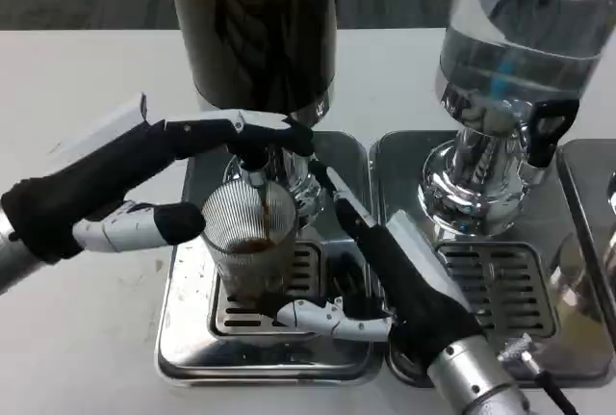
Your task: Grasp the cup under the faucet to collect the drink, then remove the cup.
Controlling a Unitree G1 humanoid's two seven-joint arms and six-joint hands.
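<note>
**Filling the ribbed cup at the dark dispenser**

Reaching from the left, my left hand (pixel 115 184) has fingers on the faucet lever (pixel 252 136). I see the ribbed clear cup (pixel 248 246) under the spout, over the drip tray (pixel 183 338), dark drink pouring in. My right hand (pixel 385 285) sits open beside the cup. The water dispenser (pixel 500 78) crowds the right.

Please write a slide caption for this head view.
Right hand sits open beside ribbed cup under dark dispenser's faucet as left hand works it.
</note>
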